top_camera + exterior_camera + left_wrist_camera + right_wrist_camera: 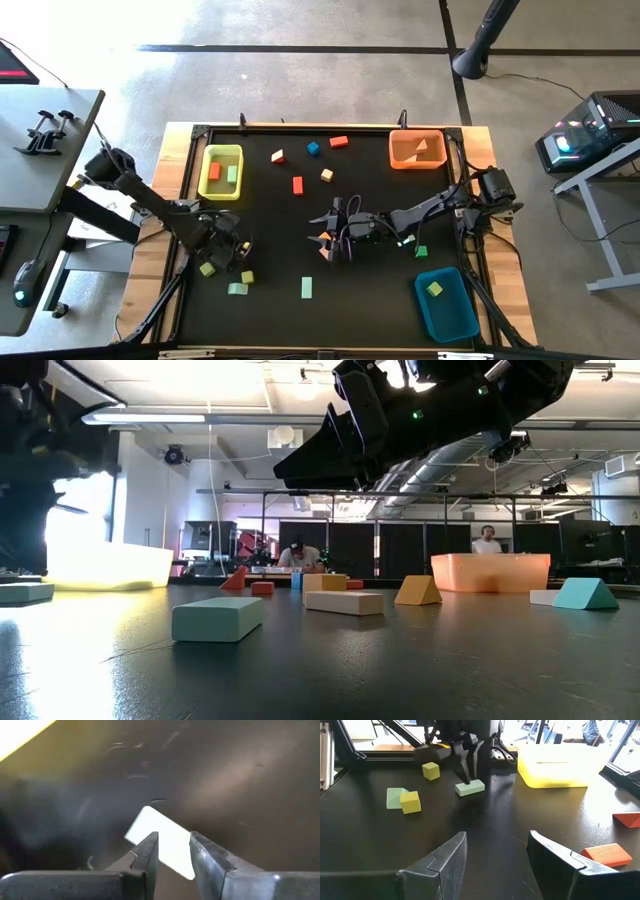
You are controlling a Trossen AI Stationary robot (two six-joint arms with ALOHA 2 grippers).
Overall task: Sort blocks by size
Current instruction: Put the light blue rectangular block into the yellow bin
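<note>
The left end effector (172,850) stands over a pale mint block (162,842) on the black surface (280,250), fingers apart around it. Farther off, the right end effector (497,852) hovers open at mid-surface, empty.

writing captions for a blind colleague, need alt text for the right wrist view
The right gripper, fingers open, hovers over the black table. Farther off, the left gripper reaches down at a mint block, near two yellow cubes, a yellow bin and orange blocks.
</note>
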